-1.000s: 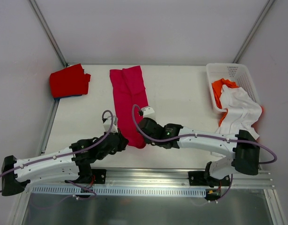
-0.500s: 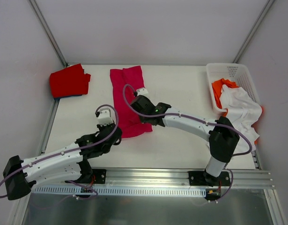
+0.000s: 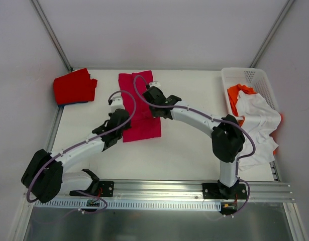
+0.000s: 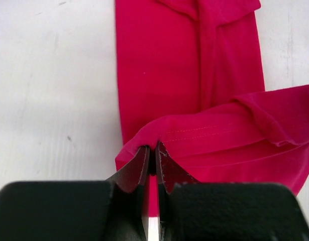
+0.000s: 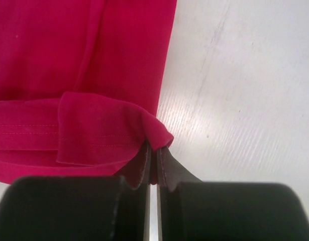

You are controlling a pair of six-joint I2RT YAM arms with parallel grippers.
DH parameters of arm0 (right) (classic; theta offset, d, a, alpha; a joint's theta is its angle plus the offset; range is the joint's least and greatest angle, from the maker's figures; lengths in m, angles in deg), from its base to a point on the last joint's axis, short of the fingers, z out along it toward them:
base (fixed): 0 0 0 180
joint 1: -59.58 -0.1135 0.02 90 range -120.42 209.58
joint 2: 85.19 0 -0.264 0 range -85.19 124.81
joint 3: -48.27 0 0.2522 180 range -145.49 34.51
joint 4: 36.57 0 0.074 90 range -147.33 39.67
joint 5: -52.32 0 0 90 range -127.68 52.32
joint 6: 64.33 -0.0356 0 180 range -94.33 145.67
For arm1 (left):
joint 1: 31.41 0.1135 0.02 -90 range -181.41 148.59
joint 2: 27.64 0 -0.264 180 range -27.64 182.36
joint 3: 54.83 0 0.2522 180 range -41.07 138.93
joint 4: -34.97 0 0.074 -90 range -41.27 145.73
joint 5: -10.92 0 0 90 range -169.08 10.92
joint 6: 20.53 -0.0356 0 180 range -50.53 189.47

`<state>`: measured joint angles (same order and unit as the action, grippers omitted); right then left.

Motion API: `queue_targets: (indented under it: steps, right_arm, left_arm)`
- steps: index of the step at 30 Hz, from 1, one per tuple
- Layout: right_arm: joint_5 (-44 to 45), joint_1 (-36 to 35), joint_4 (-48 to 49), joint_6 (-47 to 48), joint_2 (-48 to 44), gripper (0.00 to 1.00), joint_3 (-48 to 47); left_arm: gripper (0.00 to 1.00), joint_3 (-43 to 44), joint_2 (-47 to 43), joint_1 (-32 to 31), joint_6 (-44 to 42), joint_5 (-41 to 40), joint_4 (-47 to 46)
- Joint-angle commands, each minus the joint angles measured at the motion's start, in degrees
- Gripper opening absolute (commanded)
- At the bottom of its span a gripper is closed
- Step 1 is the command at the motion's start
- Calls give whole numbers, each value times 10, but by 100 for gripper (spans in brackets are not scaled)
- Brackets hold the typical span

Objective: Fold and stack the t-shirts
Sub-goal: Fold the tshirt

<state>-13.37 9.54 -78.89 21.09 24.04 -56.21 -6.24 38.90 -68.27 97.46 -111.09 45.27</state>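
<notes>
The crimson-pink t-shirt lies as a long strip in the middle of the table, reaching toward the far edge. Its near end is raised and doubled back over the rest of the strip. The left corner of that hem is pinched between the closed fingers of the left gripper, and the right corner is clamped in the same way by the right gripper. A line of stitching can be seen along the lifted hem in both wrist views. A folded red t-shirt is set at the far left corner, well apart from the strip. At the far right, an orange t-shirt and a white t-shirt are heaped in a white basket, with the white one draped over its near rim.
</notes>
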Motion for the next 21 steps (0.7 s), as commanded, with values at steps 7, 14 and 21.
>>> queue_targets:
  steps: [7,14,21]
  right_arm:
    - [-30,35,-12,26,46,1,-55]
    - [-57,44,-12,35,88,1,-107]
    - [-80,54,-16,41,130,0,-164]
  left_arm:
    - [0,74,111,63,-29,100,-96]
    - [0,85,138,78,-8,81,-102]
    - [0,77,135,95,25,22,-93]
